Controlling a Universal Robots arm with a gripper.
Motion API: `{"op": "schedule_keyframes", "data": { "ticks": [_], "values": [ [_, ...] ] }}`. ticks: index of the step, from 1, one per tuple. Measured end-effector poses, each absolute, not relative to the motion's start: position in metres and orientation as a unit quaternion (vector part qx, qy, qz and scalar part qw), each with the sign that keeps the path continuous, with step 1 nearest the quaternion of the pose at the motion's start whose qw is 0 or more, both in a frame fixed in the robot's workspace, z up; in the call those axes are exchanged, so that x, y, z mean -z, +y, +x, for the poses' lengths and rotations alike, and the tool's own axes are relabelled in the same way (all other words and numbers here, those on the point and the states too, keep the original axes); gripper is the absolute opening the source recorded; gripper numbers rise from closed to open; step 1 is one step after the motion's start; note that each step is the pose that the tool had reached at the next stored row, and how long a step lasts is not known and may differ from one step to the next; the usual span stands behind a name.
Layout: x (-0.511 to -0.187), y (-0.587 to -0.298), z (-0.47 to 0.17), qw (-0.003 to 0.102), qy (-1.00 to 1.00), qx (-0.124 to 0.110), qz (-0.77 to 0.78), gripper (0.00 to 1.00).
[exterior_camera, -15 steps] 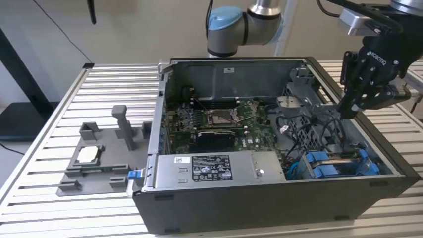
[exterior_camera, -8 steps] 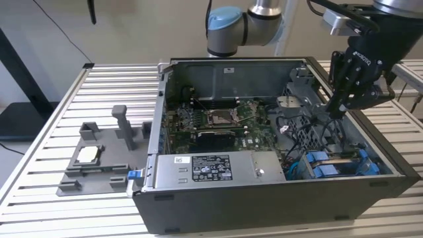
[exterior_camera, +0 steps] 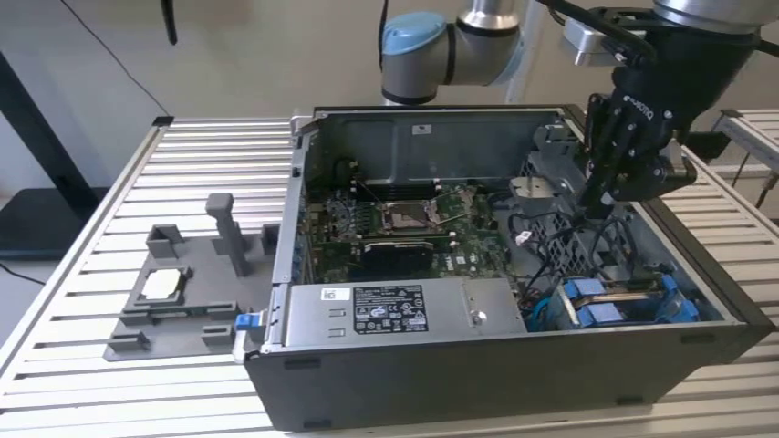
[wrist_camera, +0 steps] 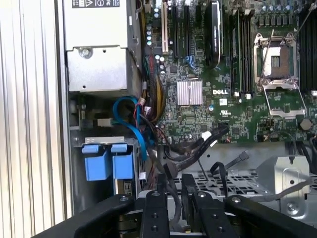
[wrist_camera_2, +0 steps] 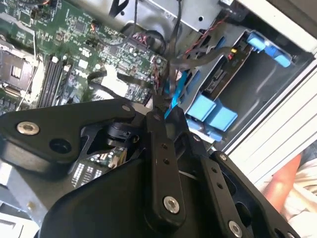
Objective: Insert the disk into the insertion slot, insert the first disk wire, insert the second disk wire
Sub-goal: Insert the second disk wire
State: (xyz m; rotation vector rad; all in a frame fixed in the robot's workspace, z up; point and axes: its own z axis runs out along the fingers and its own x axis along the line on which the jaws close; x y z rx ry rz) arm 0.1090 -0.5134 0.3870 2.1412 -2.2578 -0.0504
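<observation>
Gripper (exterior_camera: 594, 205) hangs inside the open computer case (exterior_camera: 512, 383), its fingertips partly open around what looks like a dark wire (wrist_camera: 174, 198) among the loose cables. The disk (exterior_camera: 605, 306) sits seated in the insertion slot (exterior_camera: 645, 278), just below the fingertips and a little to one side of them, near but apart. Its blue tabbed end is turned toward the gripper, and I judge its long axis runs away from that end into the bay, so the wire has to travel down toward the disk's end.
</observation>
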Motion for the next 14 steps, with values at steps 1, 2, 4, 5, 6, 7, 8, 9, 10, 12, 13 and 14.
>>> {"op": "schedule_keyframes", "data": {
  "ticks": [1,2,4,5,6,7,8,9,10,12,13,14],
  "values": [
    [-0.387,-0.513,0.108,0.015,-0.725,0.016,0.688,0.27],
    [-0.387,-0.513,0.107,0.015,-0.725,0.016,0.688,0.27],
    [-0.387,-0.513,0.107,0.015,-0.725,0.016,0.688,0.27],
    [-0.387,-0.513,0.106,0.014,-0.725,0.015,0.688,0.27],
    [-0.387,-0.513,0.105,0.011,-0.726,0.011,0.688,0.27],
    [-0.387,-0.513,0.103,0.006,-0.726,0.006,0.688,0.27],
    [-0.387,-0.513,0.101,0.002,-0.726,0.0,0.688,0.27],
    [-0.387,-0.513,0.099,-0.001,-0.726,-0.008,0.688,0.27],
    [-0.387,-0.513,0.098,-0.004,-0.726,-0.015,0.688,0.27],
    [-0.387,-0.513,0.095,-0.008,-0.725,-0.026,0.688,0.27],
    [-0.387,-0.512,0.093,-0.008,-0.725,-0.03,0.688,0.27],
    [-0.386,-0.512,0.092,-0.008,-0.725,-0.032,0.688,0.27]
  ]
}}
